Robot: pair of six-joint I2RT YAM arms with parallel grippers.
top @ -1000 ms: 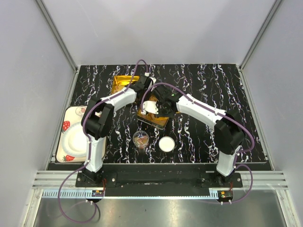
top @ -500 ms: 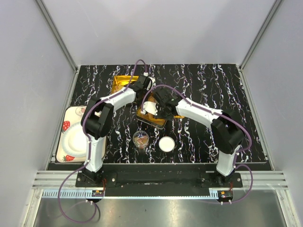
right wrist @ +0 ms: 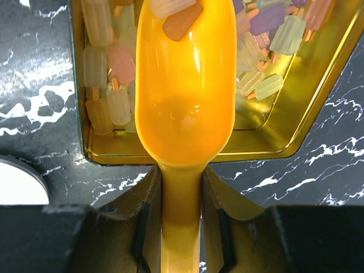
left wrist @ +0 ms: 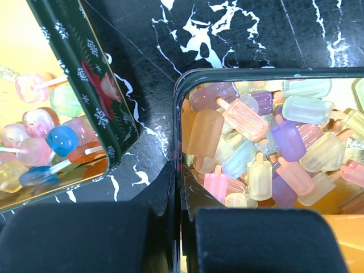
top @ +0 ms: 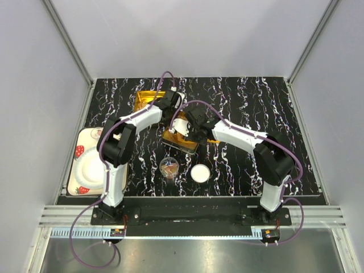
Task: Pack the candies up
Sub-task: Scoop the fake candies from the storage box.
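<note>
The candies are small pastel ice-lolly shapes piled in an open gold tin in the middle of the table. My left gripper is shut, with the tin's left wall pinched between its fingers. My right gripper is shut on the handle of a yellow-orange scoop. The scoop's bowl hangs over the tin with two candies at its tip. More candies lie in the tin to the left of the scoop and beyond it.
A second tin with a dark patterned wall stands just left of the first and holds round lollipop sweets. Nearer the arms are a small jar and a white lid. A strawberry-print plate lies at the left edge.
My right arm has swung a little left and away from me, carrying the scoop further over the tin. The left arm has hardly moved.
</note>
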